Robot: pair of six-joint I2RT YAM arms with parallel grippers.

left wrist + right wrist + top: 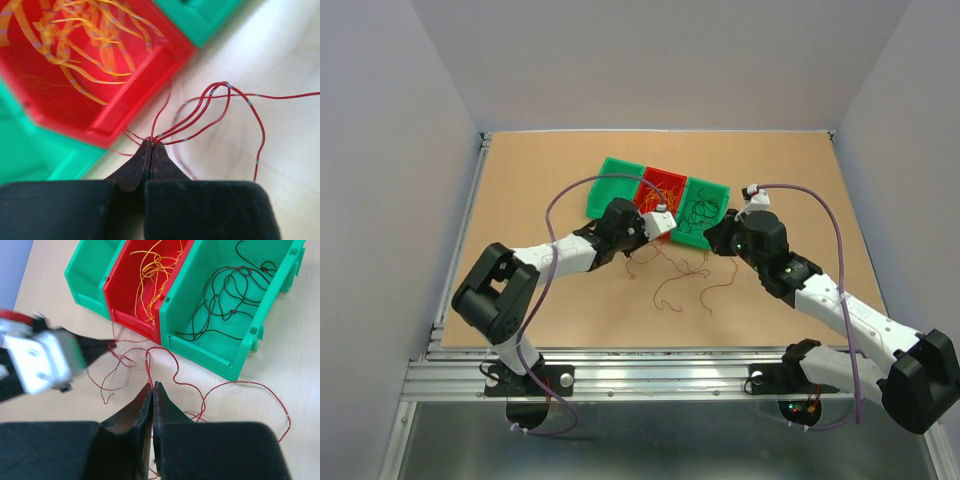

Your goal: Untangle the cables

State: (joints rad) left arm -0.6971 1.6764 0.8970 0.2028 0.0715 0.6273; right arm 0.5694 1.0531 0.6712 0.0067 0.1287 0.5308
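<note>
Thin red cables point(682, 278) lie in loose strands on the table in front of three bins. My left gripper point(151, 142) is shut on a bunch of red cables point(210, 107) just beside the red bin point(125, 107); it also shows in the right wrist view point(112, 344). My right gripper point(152, 385) is shut on one red cable point(148, 365) that loops up from its tips. Orange-yellow cables point(152, 270) lie in the red bin point(117, 295). Black cables point(235, 295) lie in the right green bin point(210, 347).
An empty green bin point(82, 282) stands left of the red one. The three bins point(662, 197) sit side by side at the table's middle back. Thick lilac cables point(560, 205) arch over both arms. Grey walls close in the table.
</note>
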